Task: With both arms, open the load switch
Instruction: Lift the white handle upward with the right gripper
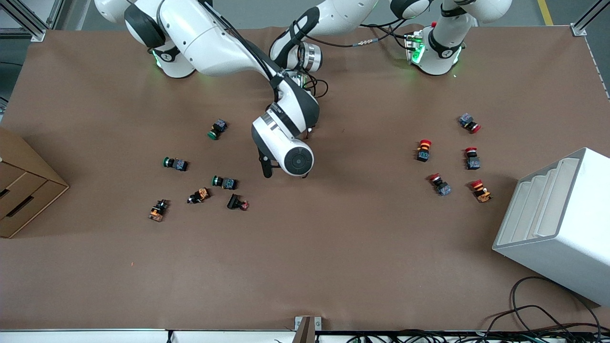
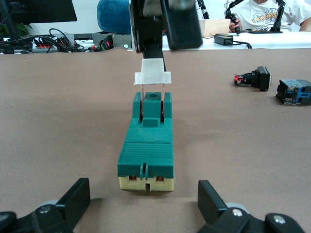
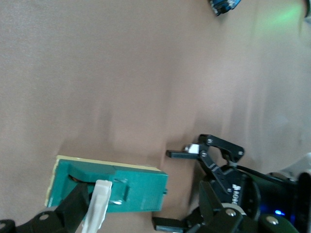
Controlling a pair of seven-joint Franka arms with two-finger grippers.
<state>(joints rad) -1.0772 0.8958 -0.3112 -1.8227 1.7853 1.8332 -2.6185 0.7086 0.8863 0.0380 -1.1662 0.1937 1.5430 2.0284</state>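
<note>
The load switch (image 2: 146,145) is a dark-green block on a cream base, lying flat on the brown table; it also shows in the right wrist view as the load switch (image 3: 126,189). Its white tab (image 2: 152,74) stands raised on thin metal blades. My right gripper (image 2: 155,52) comes down from above and is open, not gripping that tab (image 3: 98,209). My left gripper (image 2: 144,201) is open, low at the switch's cream end, with its fingers (image 2: 77,196) set wider than the block and not touching it. In the front view the right arm (image 1: 286,143) hides the switch.
Several green, orange and black push buttons (image 1: 224,182) lie toward the right arm's end, and several red ones (image 1: 440,184) toward the left arm's end. A white rack (image 1: 557,224) and a cardboard box (image 1: 24,190) stand at the table's ends. Two buttons (image 2: 253,77) lie close to the switch.
</note>
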